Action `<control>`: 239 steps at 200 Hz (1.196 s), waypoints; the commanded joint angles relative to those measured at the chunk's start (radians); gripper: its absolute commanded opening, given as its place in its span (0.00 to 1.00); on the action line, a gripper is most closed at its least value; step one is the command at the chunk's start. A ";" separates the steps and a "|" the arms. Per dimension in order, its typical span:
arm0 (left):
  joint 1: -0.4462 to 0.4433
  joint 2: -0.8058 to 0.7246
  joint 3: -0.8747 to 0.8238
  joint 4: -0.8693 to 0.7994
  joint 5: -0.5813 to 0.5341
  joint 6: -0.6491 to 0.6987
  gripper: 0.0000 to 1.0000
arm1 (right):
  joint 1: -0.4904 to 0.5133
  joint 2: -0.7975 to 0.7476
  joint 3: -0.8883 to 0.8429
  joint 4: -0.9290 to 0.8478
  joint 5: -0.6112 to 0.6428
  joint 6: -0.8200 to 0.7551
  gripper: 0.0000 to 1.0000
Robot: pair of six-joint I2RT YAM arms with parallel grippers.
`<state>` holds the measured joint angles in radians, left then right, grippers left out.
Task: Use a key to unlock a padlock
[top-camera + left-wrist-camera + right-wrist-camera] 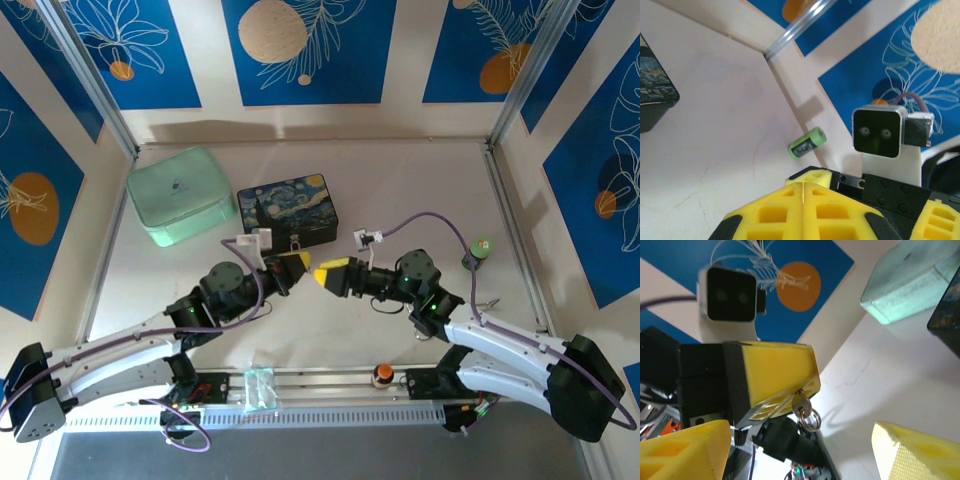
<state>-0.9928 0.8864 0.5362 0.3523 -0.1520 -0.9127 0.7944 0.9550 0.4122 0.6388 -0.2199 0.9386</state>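
my left end effector (802, 194) is clenched, its yellow pads (772, 212) pressed flat together with no gap along the seam. from the right wrist camera i can see what it pinches: the key (800, 402). the key's head and a small split ring (811, 419) hang out below the pad edge. the blade is hidden by the pads, so i cannot tell which way it points. my right end effector (328, 275) is released, its two yellow fingers (685, 450) spread wide. it faces the left one nose to nose, just beside it, above the table (420, 330).

i judge the key to be very light, thin and stiff. it is slick bare metal, so it could swivel in the pinch as soon as its tip meets resistance in the padlock. the loose ring would swing and gives nothing to hold by. the flat head is the place to take it, with pads across both broad faces and the blade left free.

further out sit the starry-night tin (288, 211) and a mint case (180, 197), both well apart from a green cylinder (480, 248) on the right.
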 commanded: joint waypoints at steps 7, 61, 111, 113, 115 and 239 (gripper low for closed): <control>0.006 -0.003 -0.007 0.098 -0.090 -0.076 0.00 | 0.031 0.018 0.016 0.093 0.146 0.144 0.75; 0.006 -0.031 -0.053 0.176 -0.157 -0.125 0.00 | 0.060 0.192 0.045 0.317 0.189 0.289 0.65; 0.006 -0.053 -0.082 0.184 -0.195 -0.142 0.00 | 0.122 0.228 0.077 0.351 0.220 0.260 0.47; 0.006 -0.054 -0.082 0.184 -0.194 -0.142 0.00 | 0.121 0.231 0.077 0.358 0.219 0.261 0.47; 0.006 -0.054 -0.082 0.185 -0.194 -0.145 0.00 | 0.120 0.234 0.078 0.361 0.218 0.263 0.47; 0.006 -0.050 -0.144 0.336 -0.194 -0.190 0.00 | 0.143 0.338 0.096 0.447 0.199 0.305 0.30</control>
<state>-0.9905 0.8452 0.3969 0.6300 -0.3420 -1.0946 0.9257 1.2709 0.5068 1.0195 -0.0322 1.2327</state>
